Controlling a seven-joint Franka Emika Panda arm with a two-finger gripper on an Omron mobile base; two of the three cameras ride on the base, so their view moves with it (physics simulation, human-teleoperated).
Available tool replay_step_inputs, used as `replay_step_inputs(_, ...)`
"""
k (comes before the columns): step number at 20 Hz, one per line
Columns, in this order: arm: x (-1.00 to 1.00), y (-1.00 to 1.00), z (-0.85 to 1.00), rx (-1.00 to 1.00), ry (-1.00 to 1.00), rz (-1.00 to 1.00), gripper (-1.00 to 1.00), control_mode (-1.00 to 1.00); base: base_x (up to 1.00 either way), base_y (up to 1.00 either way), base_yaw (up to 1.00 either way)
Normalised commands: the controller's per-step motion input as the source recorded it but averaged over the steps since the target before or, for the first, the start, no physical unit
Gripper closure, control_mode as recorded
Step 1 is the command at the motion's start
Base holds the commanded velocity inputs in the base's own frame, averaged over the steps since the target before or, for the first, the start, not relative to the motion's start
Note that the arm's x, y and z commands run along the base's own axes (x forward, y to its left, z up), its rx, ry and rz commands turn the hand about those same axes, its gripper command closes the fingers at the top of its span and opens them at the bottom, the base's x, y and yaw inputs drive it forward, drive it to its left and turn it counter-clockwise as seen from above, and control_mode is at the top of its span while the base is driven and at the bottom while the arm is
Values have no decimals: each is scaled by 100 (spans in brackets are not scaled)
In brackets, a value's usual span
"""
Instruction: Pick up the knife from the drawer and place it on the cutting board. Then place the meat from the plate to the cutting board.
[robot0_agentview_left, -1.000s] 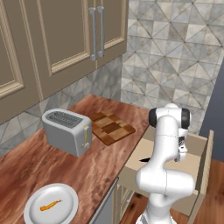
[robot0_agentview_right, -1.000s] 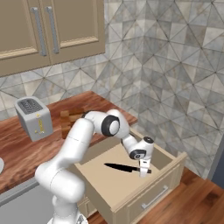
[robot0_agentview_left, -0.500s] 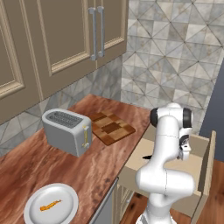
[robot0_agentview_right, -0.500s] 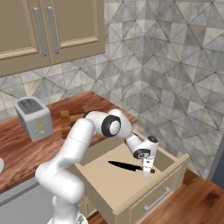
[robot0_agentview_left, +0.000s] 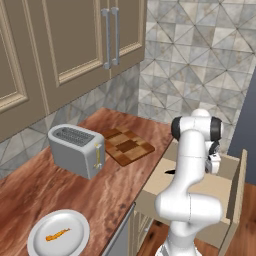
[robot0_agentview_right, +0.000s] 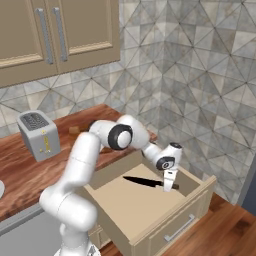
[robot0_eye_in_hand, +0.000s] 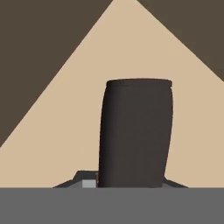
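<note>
Left base view: arm reaches down into the open drawer (robot0_agentview_left: 239, 172) at the right of the bench (robot0_agentview_left: 40, 192); only a sliver of the knife (robot0_agentview_left: 170, 172) peeks out beside the arm. Cutting board (robot0_agentview_left: 128, 146) lies on the bench just right of the toaster (robot0_agentview_left: 76, 150), nothing on it yet. Plate (robot0_agentview_left: 58, 233) sits near the front bench edge w/ the meat (robot0_agentview_left: 58, 234) on it, well apart from the board. Right base view: tool (robot0_agentview_right: 169, 186) is down at the handle end of the knife (robot0_agentview_right: 148, 182), which is held just above the drawer (robot0_agentview_right: 200, 197) floor, blade pointing away toward the arm's base side; toaster (robot0_agentview_right: 38, 134) at far left. Hand view: the knife (robot0_eye_in_hand: 135, 133) handle stands as a dark block straight ahead btwn the tips, pale drawer (robot0_eye_in_hand: 65, 131) floor around it. Tool looks closed narrow on the handle. Step, as I read it: grasp of the knife, 1st part of the task, lift begun. Next move prob calls for continuing the lift straight up clear of the drawer walls, then a swing over to the board, keeping the long blade level so it doesn't pivot in the grip. Meat transfer comes after.
</note>
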Motion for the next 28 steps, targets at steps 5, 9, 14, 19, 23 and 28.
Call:
replay_step_inputs(5, -9, -9, 82, -3, 15, 0, 100, -100, 0, 0, 0)
replay_step_inputs(9, -4, -2, 80, -4, 14, 0, 100, -100, 0, 0, 0)
replay_step_inputs(14, -1, 0, 75, -3, 3, 0, 100, -100, 0, 0, 0)
replay_step_inputs(19, -2, 0, 72, -3, -6, 0, 100, -100, 0, 0, 0)
replay_step_inputs(23, -4, 0, 52, 0, -13, 0, 100, -100, 0, 0, 0)
replay_step_inputs(28, -39, 1, 7, 0, -23, 2, 100, -100, 0, 0, 0)
